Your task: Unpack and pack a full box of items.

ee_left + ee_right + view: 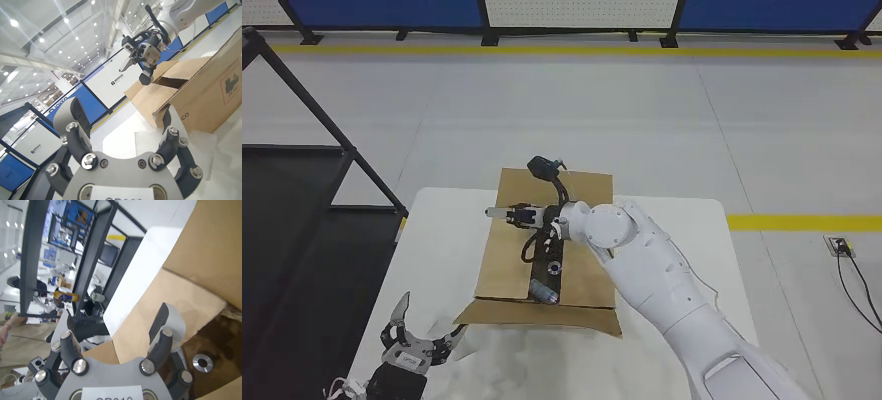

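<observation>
Apparently empty, the right hand [115, 315] gapes — above the box [504, 270].

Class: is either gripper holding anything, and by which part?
Nothing is held: the left gripper and the right gripper are both open and empty.

Grey floor [642, 110], yellow line [542, 48]; blue partitions [382, 12] behind; black rack [292, 250]; ceiling lights [41, 40].

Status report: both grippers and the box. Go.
Left gripper open, low beside the box. Right gripper open, above the box's gap. Metal ring inside; flaps narrow the opening.
</observation>
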Tool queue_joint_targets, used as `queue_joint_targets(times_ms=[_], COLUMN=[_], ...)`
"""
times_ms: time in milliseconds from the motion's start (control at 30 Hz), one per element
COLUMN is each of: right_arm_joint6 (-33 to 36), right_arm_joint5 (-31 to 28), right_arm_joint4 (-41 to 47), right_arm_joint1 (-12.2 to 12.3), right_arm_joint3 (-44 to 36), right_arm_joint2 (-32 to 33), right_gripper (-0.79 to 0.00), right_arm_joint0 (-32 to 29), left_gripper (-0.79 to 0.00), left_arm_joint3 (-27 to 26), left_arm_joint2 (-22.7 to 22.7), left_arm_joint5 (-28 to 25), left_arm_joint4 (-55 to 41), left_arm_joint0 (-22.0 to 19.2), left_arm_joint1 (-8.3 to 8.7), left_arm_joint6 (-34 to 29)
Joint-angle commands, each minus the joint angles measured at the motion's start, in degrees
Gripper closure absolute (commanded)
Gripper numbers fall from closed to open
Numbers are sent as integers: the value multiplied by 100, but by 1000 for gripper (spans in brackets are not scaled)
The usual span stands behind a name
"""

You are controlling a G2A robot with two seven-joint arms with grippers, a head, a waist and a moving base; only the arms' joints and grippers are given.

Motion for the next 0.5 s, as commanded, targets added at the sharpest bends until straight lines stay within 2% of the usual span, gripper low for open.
queue_joint_targets(times_ms=[0,133,200,467], right_arm_joint6=[-423,-1108,-1518,-1560], right_arm_joint5=[-91,-83,204,267], right_arm_joint4=[107,228,55,4], right_arm_joint1=[101,326,406,415], right_arm_joint3=[-25,-98,-243,-306], right_arm_joint2=[325,965,1140,1143], right_gripper=[-785,-785,-785,-785], right_arm_joint0=[-77,-249,-360,-398], left_gripper=[-785,-785,-785,-785], left_arm_joint3=[-49,-137,-156,-145], left_arm_joint2=[26,87,115,301], left_arm_joint5=[59,172,253,536], left_arm_joint4=[-54,-160,-187,-152], left_arm_joint0=[-45,-155,-216,-459], left_arm_joint1=[-4,-13,-19,-42], left_arm_joint6=[-80,-278,-397,-848])
